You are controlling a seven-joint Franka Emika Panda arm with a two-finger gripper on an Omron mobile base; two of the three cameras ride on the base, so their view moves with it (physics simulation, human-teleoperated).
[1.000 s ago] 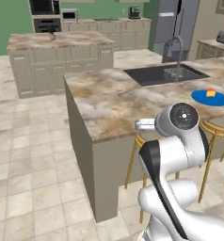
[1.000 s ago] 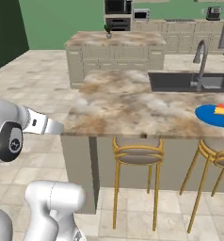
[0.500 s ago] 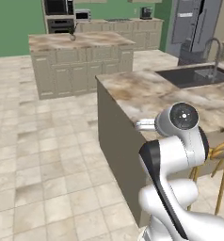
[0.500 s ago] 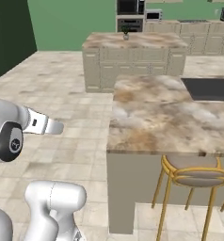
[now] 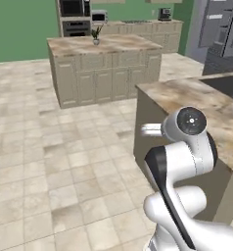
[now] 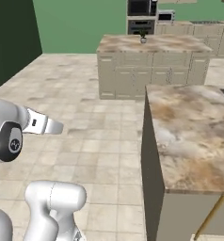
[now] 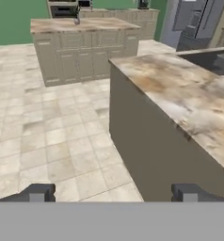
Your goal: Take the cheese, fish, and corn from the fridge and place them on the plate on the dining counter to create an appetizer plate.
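Gripper [image 7: 111,193] gaping wide, carrying nothing, the fridge off to the far right; food there likely light, needing mid-body grips.

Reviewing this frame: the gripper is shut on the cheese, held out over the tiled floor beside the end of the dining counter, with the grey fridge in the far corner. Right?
One thing is off: the gripper is open and holds nothing. The hand view shows its two fingertips standing wide apart with only floor tiles and part of the counter's end panel between them. The rest holds: it hangs over the tiled floor beside the end of the dining counter, and the grey fridge stands in the far corner.
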